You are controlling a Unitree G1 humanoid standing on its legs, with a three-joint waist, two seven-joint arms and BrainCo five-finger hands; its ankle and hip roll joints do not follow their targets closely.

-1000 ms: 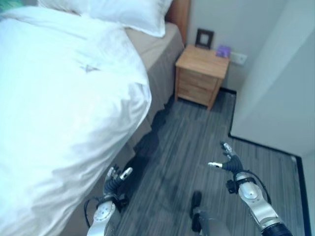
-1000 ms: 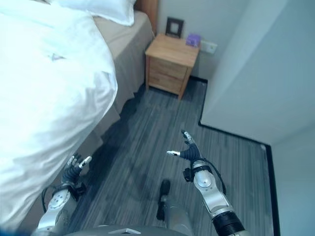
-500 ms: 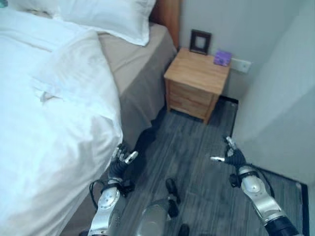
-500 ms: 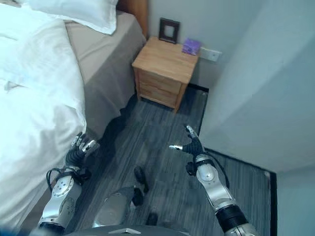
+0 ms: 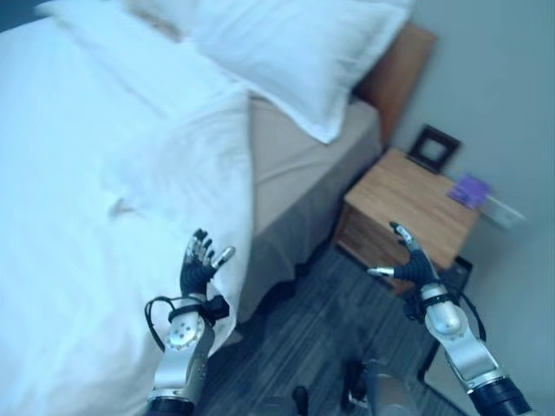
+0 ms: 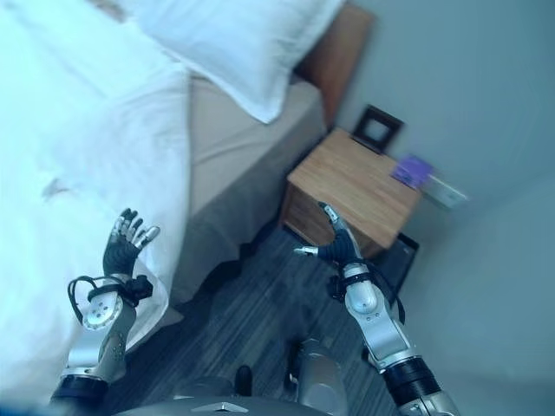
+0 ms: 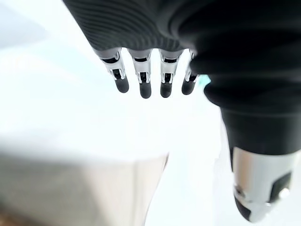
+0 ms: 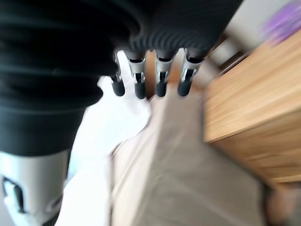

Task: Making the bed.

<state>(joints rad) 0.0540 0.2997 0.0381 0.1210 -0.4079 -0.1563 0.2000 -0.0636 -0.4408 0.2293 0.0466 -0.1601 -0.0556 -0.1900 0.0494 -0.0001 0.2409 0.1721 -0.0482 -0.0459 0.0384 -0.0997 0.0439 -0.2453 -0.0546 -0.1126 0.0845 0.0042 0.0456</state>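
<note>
Purple object [image 6: 413,171] on wooden nightstand [image 6: 351,191]

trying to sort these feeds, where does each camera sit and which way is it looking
Left eye view: on the head, looking down at the white duvet, pillow, nightstand; left hand and right hand raised.
Right eye view: the same scene, slightly offset.
Left wrist view: along the left hand's straight fingers over the duvet.
Right wrist view: along the right hand toward bed edge and nightstand.

Head eyes look down, sharing the bed [image 5: 130,156]; wrist cameras close.
</note>
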